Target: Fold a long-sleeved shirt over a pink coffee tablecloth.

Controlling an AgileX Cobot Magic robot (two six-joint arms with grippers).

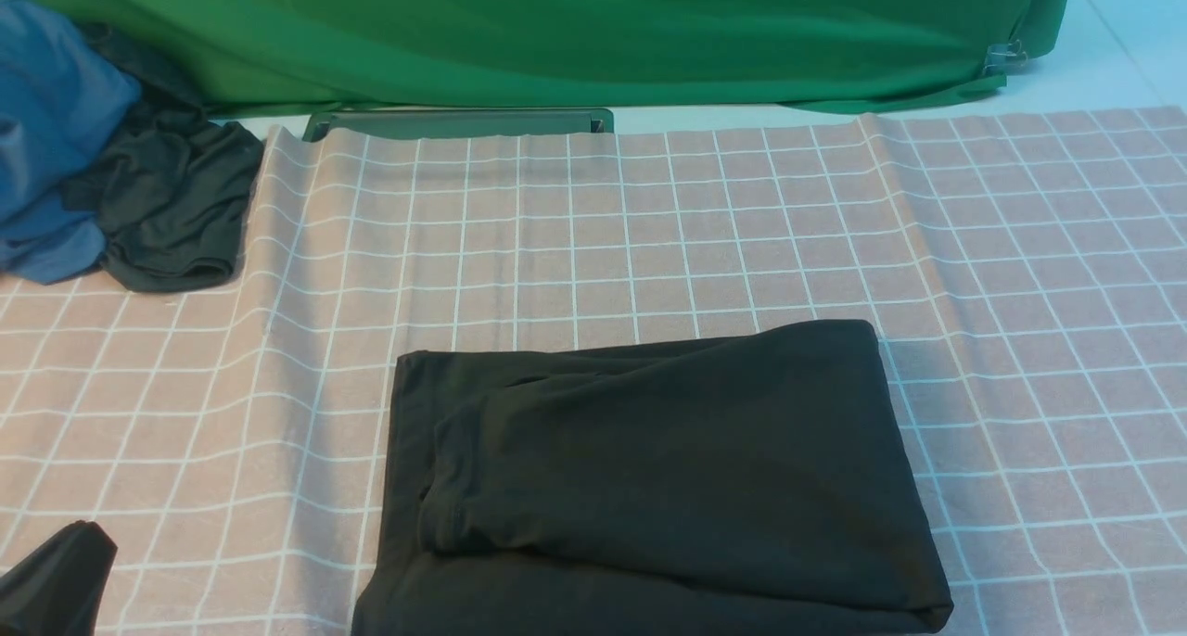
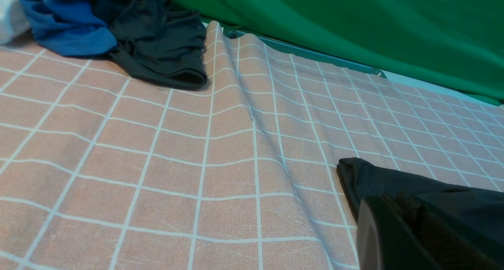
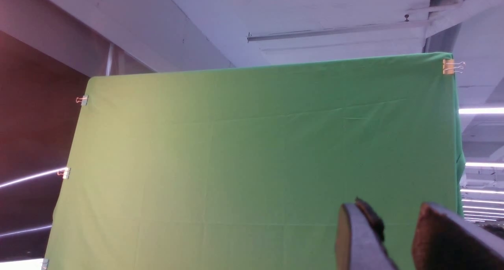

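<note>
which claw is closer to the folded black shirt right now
Left. The left claw sits low over the tablecloth, just beside the shirt. The right claw is raised and faces the green backdrop, away from it.

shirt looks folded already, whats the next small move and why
Probably none on the shirt: keep both arms back. It lies as a compact folded rectangle on the pink tablecloth, no sleeve hanging out. The left tool sits low beside it, touching nothing; the right tool points up at the green backdrop, open and empty.
</note>
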